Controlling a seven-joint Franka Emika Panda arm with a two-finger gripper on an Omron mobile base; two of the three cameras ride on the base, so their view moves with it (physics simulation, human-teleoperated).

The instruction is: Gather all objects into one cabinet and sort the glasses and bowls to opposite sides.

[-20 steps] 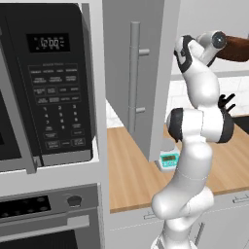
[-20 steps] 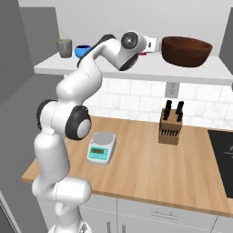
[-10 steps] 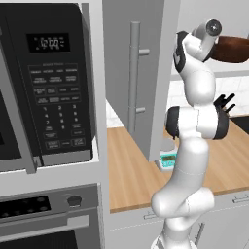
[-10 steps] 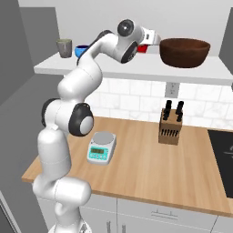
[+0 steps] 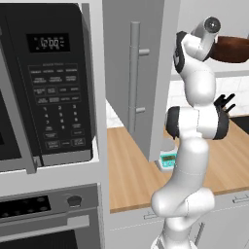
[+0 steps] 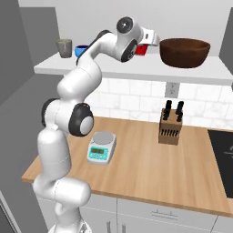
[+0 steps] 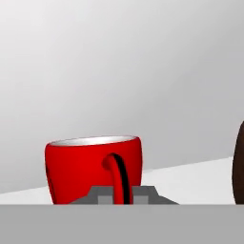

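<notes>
The glossy red mug (image 7: 86, 167) stands upright on the white shelf (image 6: 113, 68) with its handle (image 7: 116, 174) turned toward the hand. My gripper (image 7: 121, 195) sits at that handle, its two fingertips (image 7: 99, 194) close against either side, shut on it. From the right base view the gripper (image 6: 154, 41) is just in front of the mug (image 6: 141, 49). The wide dark brown bowl (image 6: 184, 51) rests on the shelf to the right, also seen as the bowl (image 5: 234, 48) and its edge (image 7: 239, 162). The small blue vessel (image 6: 82, 49) sits at the shelf's left.
A grey cup (image 6: 64, 48) stands beside the blue vessel. Below on the wooden counter (image 6: 136, 168) are a kitchen scale (image 6: 101, 148) and a knife block (image 6: 170, 124); a stove (image 6: 224, 150) lies at the right. A microwave (image 5: 53, 82) and tall cabinet door (image 5: 133, 73) are at the left.
The hand rose slightly and closed in on the red mug's handle. The bowl shifted slightly left and toward the front.
</notes>
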